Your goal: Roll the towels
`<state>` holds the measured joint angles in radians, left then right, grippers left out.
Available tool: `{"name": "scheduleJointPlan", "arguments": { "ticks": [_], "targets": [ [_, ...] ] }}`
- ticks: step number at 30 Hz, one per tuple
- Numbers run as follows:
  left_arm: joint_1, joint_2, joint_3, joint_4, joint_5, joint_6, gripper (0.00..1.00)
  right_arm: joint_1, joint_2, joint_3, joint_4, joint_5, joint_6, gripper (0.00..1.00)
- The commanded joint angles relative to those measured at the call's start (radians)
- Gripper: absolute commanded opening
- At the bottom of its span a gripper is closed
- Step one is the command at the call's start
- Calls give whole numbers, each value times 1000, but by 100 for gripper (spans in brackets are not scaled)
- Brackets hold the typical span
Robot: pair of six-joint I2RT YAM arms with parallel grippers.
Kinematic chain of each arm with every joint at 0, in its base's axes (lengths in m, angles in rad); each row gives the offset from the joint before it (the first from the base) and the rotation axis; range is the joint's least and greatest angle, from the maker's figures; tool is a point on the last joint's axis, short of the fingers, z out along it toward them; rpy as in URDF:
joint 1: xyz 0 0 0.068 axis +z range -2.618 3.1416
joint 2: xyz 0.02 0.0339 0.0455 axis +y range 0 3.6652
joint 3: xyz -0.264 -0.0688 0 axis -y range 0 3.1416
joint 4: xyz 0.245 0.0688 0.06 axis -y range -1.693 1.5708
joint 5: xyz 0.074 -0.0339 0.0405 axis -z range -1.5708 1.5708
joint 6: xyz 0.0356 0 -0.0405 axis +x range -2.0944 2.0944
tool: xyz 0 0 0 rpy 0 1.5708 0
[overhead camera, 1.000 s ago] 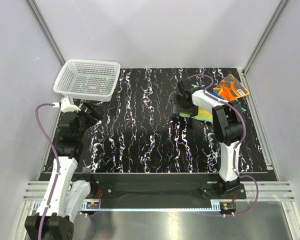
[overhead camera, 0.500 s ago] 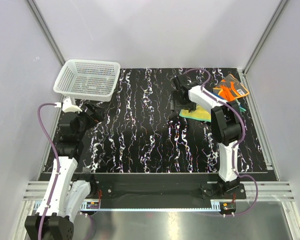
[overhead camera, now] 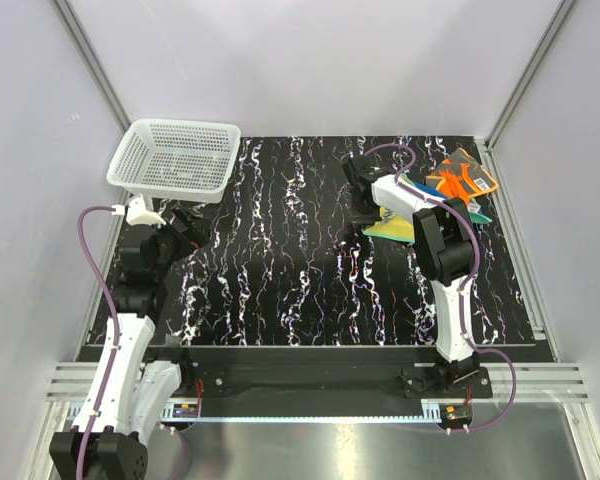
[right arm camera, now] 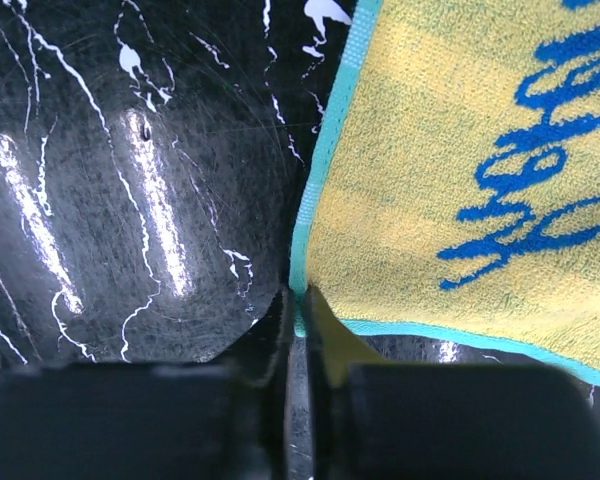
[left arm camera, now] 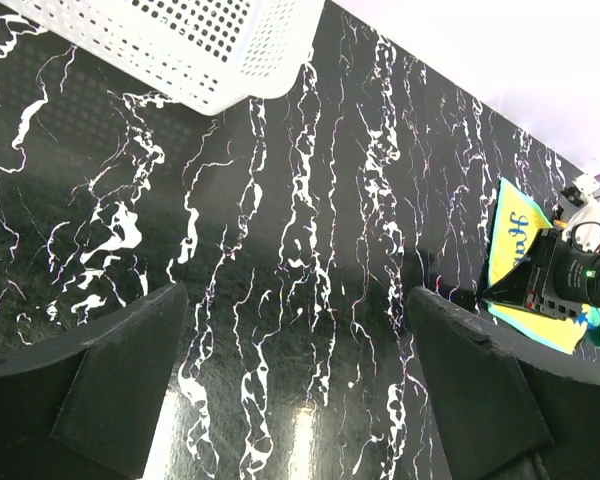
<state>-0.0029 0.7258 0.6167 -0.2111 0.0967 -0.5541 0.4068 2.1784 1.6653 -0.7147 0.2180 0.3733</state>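
You get bright, even overhead light. Glare streaks the glossy table in the right wrist view, and its own fingers sit out of focus.

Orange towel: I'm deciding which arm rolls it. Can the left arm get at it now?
Probably not. The orange towel lies at the far right corner, while the left hand hangs open near the basket; the right hand, pinching the yellow towel, sits between.

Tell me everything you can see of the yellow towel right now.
The yellow towel is terry-looking cloth with blue script lettering and a teal border. It lies spread on the black marbled table, far right. The right gripper is shut on one corner. The orange towel appears to rest on its far end.
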Motion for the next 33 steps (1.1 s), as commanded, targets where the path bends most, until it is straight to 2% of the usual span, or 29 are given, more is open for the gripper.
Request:
{"name": "scheduleJointPlan", "arguments": {
  "ticks": [1,2,5,11,14,17,18,20,21,23,25,26,29,30,31,32,33],
  "targets": [
    [1,-22,6,10,37,16,99,3,1,-24,-6,-14,-2,4],
    [1,-25,8,13,43,17,99,7,-6,-22,-14,-19,-5,0],
    [1,-43,18,-8,44,23,99,21,-67,-9,-37,-40,-4,0],
    [3,-58,55,-66,84,37,99,104,-230,152,-130,-176,9,0],
    [3,-90,58,-86,104,29,99,180,-267,321,-189,-215,33,0],
    [1,-126,67,-122,104,33,99,250,-256,567,-232,-252,65,0],
    [3,-134,75,-132,101,37,99,259,-234,725,-236,-293,76,0],
    [3,-144,86,-160,92,42,99,270,-191,911,-246,-353,125,0],
    [3,-153,90,-171,92,43,99,268,-151,1082,-241,-376,142,0],
    [3,-166,113,-195,93,45,99,268,-147,1171,-191,-382,171,0],
    [1,-178,133,-211,89,54,99,267,-250,1052,-88,-382,177,0],
    [3,-189,141,-233,80,59,99,267,-358,872,-56,-376,174,0],
    [3,-195,164,-272,61,88,99,265,-530,565,18,-315,159,0],
    [1,-197,167,-278,58,98,99,267,-645,346,40,-265,156,0],
    [1,-197,169,-283,58,100,99,267,-699,239,79,-240,154,0],
    [1,-193,166,-283,60,100,99,267,-795,39,101,-223,148,0],
    [3,-192,164,-283,63,95,99,267,-836,-52,118,-180,147,0]
  ]
}}
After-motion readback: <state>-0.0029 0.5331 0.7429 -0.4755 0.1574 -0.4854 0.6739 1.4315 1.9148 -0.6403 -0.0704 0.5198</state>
